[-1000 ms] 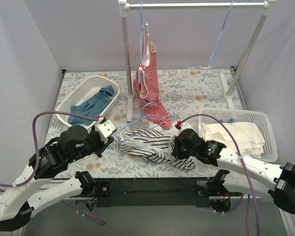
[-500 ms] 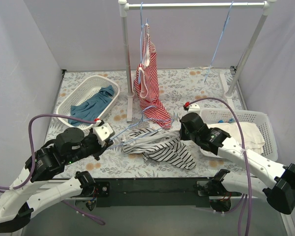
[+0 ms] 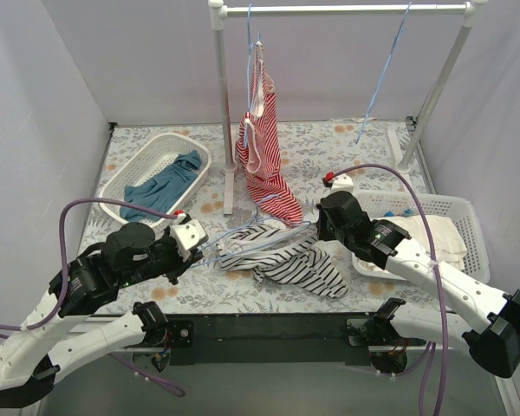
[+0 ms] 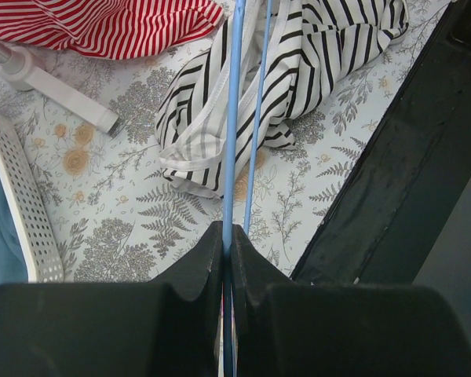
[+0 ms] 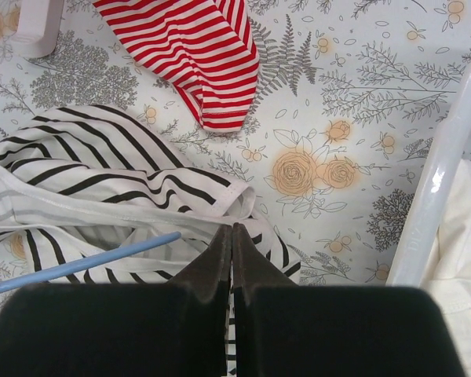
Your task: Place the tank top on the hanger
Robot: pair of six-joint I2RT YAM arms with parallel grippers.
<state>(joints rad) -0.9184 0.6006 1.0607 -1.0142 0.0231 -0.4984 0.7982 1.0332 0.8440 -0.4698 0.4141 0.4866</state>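
The tank top, white with black stripes, lies crumpled on the floral table between the arms. It also shows in the left wrist view and the right wrist view. The hanger, thin pale-blue wire, lies across the top's left part. My left gripper is shut on the hanger's wire, its fingertips just left of the top. My right gripper is shut on the top's white-edged upper right part, jaws pinching fabric. The hanger's tip is in front of the cloth beside it.
A red-and-white striped top hangs from the rack rail by the left post. Another blue hanger hangs at the right. A white basket with a blue garment stands back left. A white basket of pale cloth stands right.
My right gripper has moved from the top's near right side up and back to its far right edge, pulling the fabric that way. My left arm shifted slightly, holding the hanger throughout.
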